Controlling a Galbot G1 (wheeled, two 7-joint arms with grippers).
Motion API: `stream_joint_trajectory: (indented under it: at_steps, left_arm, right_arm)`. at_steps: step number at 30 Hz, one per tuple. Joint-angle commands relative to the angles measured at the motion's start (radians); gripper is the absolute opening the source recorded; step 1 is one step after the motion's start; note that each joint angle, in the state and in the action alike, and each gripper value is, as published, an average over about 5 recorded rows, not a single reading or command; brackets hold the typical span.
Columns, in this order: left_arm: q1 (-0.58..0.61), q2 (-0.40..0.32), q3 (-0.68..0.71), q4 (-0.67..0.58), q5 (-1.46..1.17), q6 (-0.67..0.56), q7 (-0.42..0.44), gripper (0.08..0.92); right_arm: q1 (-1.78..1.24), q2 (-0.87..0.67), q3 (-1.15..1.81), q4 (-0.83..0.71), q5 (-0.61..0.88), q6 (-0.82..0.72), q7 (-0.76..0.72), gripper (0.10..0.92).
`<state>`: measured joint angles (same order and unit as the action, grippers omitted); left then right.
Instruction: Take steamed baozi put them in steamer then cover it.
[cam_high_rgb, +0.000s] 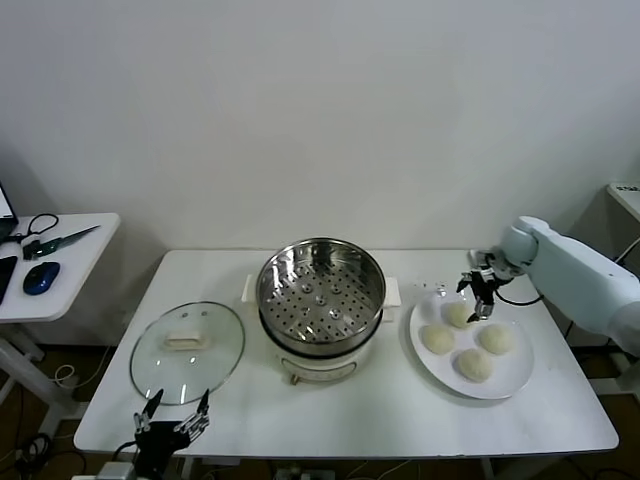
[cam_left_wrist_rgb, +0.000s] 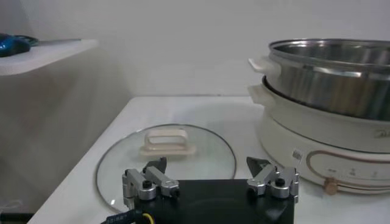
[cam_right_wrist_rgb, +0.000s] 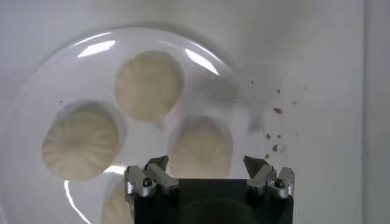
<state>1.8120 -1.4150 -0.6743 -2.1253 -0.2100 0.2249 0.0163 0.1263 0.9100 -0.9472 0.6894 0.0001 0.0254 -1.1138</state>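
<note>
Above the plate (cam_high_rgb: 510, 385) my right pincer (cam_high_rgb: 479, 300) hangs wide open over the nearest of four baozi (cam_high_rgb: 458, 314). I judge the first pick begins: drop, close, carry to the empty steamer (cam_high_rgb: 321, 290). Left pincer (cam_high_rgb: 172, 418) waits open near the cover (cam_high_rgb: 187, 351).

cover (cam_high_rgb: 187, 351) left, steamer (cam_high_rgb: 321, 291) centre, baozi (cam_high_rgb: 466, 339) right — on plate (cam_high_rgb: 515, 375)

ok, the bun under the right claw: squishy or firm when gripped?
Probably squishy: the baozi below the open right claw looks puffy, with soft pleats, so a hard pinch may dent it. Likely light for its size. Its rounded shape could roll on the glossy plate if nudged.
</note>
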Motion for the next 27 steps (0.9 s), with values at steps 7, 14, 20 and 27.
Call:
stream_joint_trajectory:
  at_steps: [7, 14, 20, 27]
  left_arm:
    - [-0.004, 0.002, 0.002, 0.009, 0.0, -0.002, -0.001, 0.823]
    - [-0.001, 0.003, 0.002, 0.011, -0.001, -0.005, -0.003, 0.823]
    - [0.005, 0.0, 0.005, 0.008, 0.0, -0.008, -0.004, 0.823]
    - [0.005, -0.001, 0.008, 0.003, 0.001, -0.008, -0.006, 0.823]
  right_arm:
    - [-0.029, 0.059, 0.029, -0.089, -0.033, -0.001, 0.017, 0.789]
    - [-0.034, 0.079, 0.061, -0.101, -0.042, 0.005, 0.051, 0.713]
    - [-0.021, 0.053, 0.05, -0.06, -0.041, 0.005, 0.048, 0.676]
    - [0.208, -0.047, -0.179, 0.19, 0.105, 0.026, 0.029, 0.67]
